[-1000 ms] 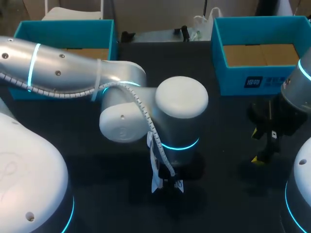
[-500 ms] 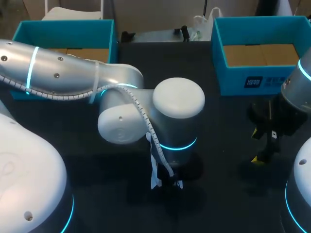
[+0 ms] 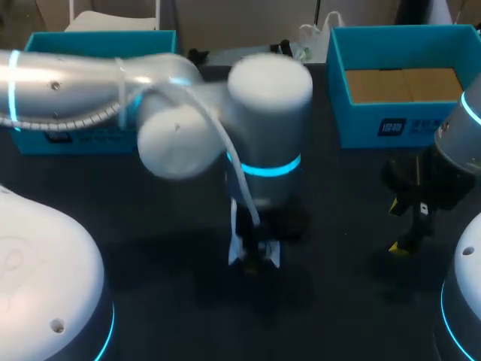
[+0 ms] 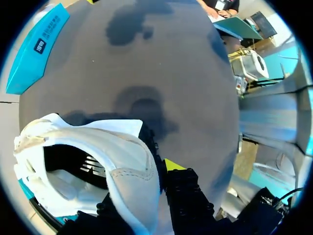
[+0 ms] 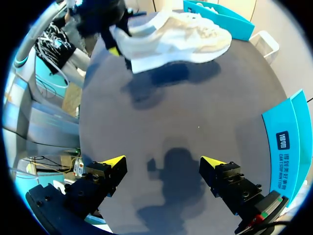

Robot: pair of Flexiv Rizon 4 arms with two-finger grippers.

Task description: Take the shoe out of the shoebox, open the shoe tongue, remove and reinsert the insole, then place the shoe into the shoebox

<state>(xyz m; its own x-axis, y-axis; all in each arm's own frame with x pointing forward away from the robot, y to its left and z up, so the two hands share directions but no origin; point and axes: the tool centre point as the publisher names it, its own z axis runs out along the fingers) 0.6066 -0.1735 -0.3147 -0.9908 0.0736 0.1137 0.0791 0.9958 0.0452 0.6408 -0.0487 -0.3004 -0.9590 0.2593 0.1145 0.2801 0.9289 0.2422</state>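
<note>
The white shoe hangs above the dark table with its shadow under it. My left gripper is shut on the shoe's heel. In the left wrist view the shoe's heel wall runs between the fingers; one yellow tip shows outside it and the other is hidden by the shoe. From the head view my left arm covers most of the shoe. My right gripper stands open over bare table at the right, nothing between its tips, also seen as my right gripper.
A blue shoebox with a brown bottom stands at the back right. A second blue box stands at the back left. The blue box wall lies well behind my right gripper.
My left gripper has closed on the shoe's heel, and the left arm has risen and swung toward the back with the shoe. The right arm has not moved.
</note>
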